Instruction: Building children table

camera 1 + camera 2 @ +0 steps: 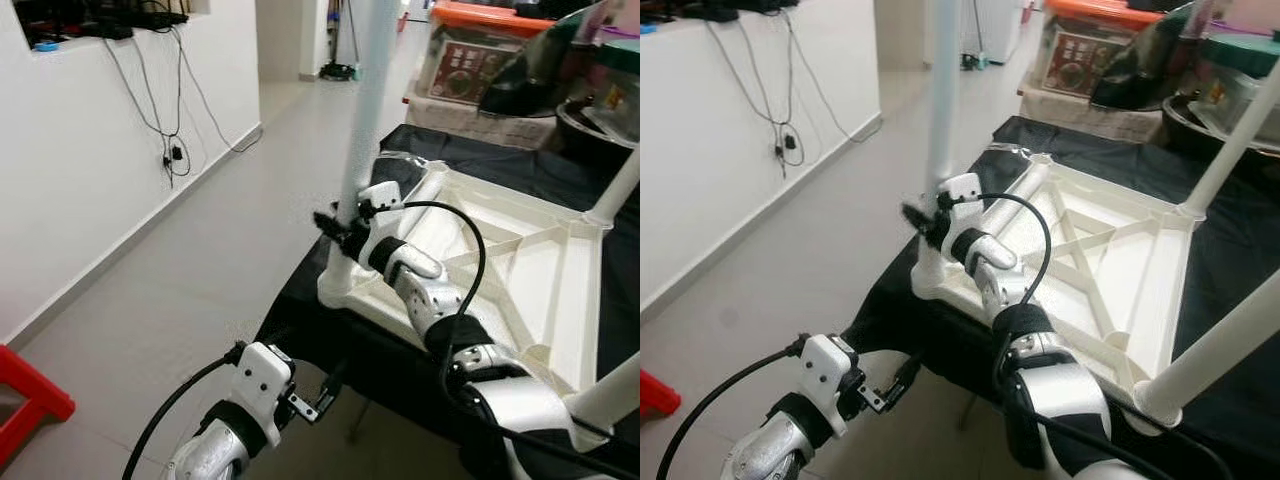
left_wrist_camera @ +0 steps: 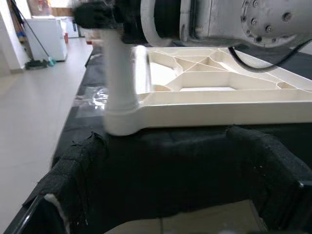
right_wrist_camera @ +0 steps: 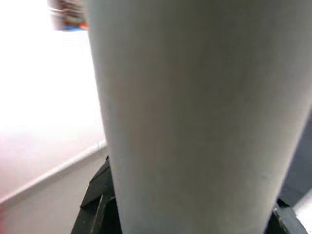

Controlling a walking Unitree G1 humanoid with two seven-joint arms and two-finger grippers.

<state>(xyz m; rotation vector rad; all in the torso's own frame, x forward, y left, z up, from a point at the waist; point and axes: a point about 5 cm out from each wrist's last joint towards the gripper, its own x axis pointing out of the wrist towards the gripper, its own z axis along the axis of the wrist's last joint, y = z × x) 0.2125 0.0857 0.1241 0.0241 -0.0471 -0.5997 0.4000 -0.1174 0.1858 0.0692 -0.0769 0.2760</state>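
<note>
A white children's table lies upside down on a surface draped in black cloth. A white leg stands upright in the near-left corner socket. My right gripper is shut on this leg just above the socket; the right wrist view shows the leg very close. My left gripper hangs open lower down, in front of the cloth edge, with its padded fingers spread and facing the socket. Two more legs stand in other corners.
Storage boxes and bags are piled behind the table. A white wall with dangling cables runs along the left, with open grey floor between. A red stool sits at the bottom left.
</note>
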